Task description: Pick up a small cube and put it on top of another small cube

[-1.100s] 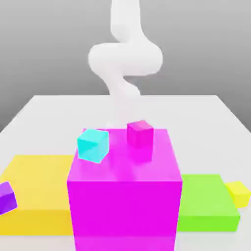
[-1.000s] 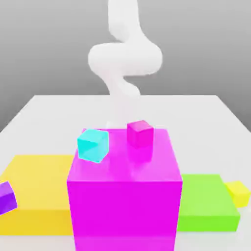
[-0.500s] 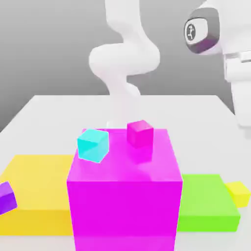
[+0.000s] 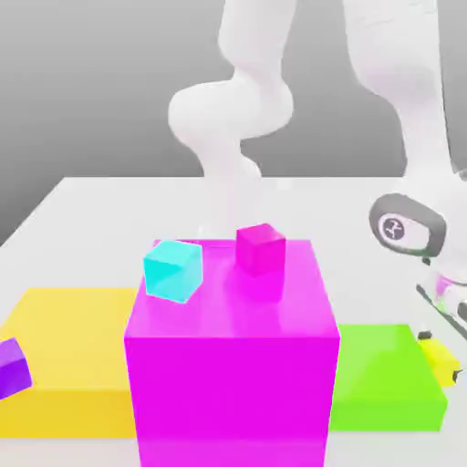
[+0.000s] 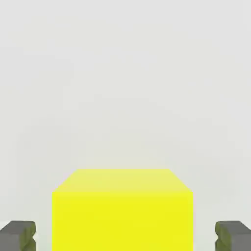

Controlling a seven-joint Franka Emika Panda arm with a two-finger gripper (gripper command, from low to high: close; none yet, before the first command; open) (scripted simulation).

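Note:
The small bright yellow cube [image 4: 443, 361] lies on the white table at the exterior view's right, beside the green slab. My gripper [image 4: 436, 337] has come down over it, and the hand hides part of the cube. In the hand view the yellow cube [image 5: 122, 211] sits between the two dark fingertips [image 5: 17, 235], with a bare gap on each side. The gripper [image 5: 125, 236] is open and straddles the cube without touching it.
A big magenta block [image 4: 233, 365] stands in front, with a small magenta cube [image 4: 260, 248] and a small cyan cube [image 4: 172, 269] on top. A flat yellow slab [image 4: 64, 356] with a small purple cube [image 4: 11, 367] lies left. A green slab [image 4: 378, 374] lies right.
The arm swung in from the upper right and lowered the hand onto the yellow cube. The cubes and blocks have not moved.

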